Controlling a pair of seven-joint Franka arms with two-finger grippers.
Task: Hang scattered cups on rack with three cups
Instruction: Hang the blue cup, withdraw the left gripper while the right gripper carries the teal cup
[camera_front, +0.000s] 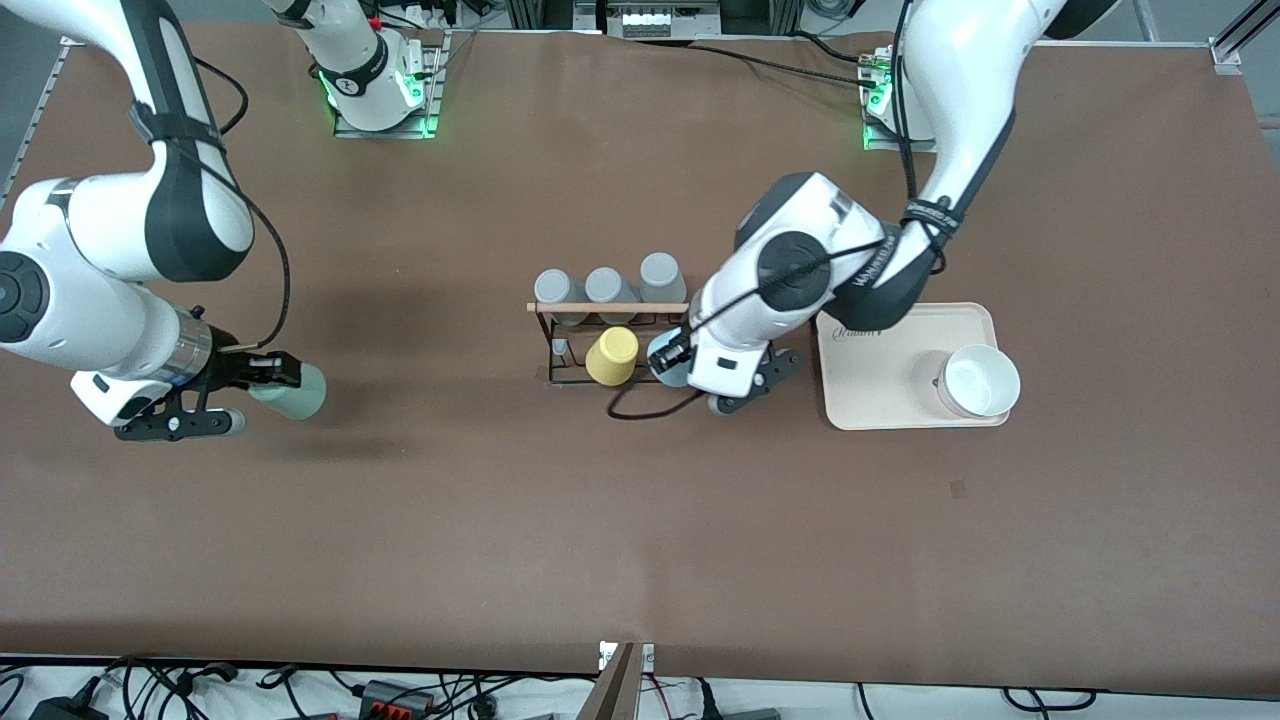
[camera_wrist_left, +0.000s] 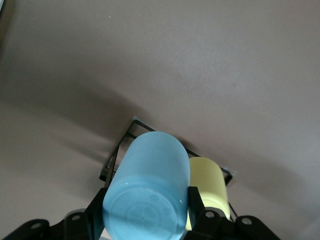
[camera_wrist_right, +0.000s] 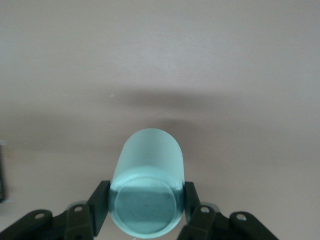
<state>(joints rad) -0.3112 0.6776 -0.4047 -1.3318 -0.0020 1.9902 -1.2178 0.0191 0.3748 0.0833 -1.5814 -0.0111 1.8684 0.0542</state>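
At the right arm's end of the table (camera_front: 640, 520), the right claw (camera_front: 262, 385) is clenched on the mint-green cup (camera_front: 296, 390), held on its side above bare table, well apart from the rack (camera_front: 590, 345); the right wrist view shows that cup (camera_wrist_right: 148, 187) pinched between both fingers (camera_wrist_right: 100, 202). Toward the middle stands the rack, a black wire frame with a wooden rod (camera_front: 608, 307) across its top. Three grey cups (camera_front: 606, 288) sit in a row along the rod and a yellow cup (camera_front: 612, 356) hangs on the side nearer the front camera. Just beside the yellow cup, the left claw (camera_front: 668, 362) is grasping the light blue cup (camera_front: 672, 372), held on its side at the rack's edge; in the left wrist view the blue cup (camera_wrist_left: 147, 195) lies between the fingers (camera_wrist_left: 196, 205) with the yellow cup (camera_wrist_left: 209, 187) close alongside. By my reading, neither held cup is hung yet: the blue one looks close to being placed, while the mint-green one has the whole trip to the rack left. The yellow cup crowds the blue cup's spot, and the left arm over the rack's end may block the right arm's approach. At the left arm's end lies a cream tray (camera_front: 880, 400) bearing a white cup.
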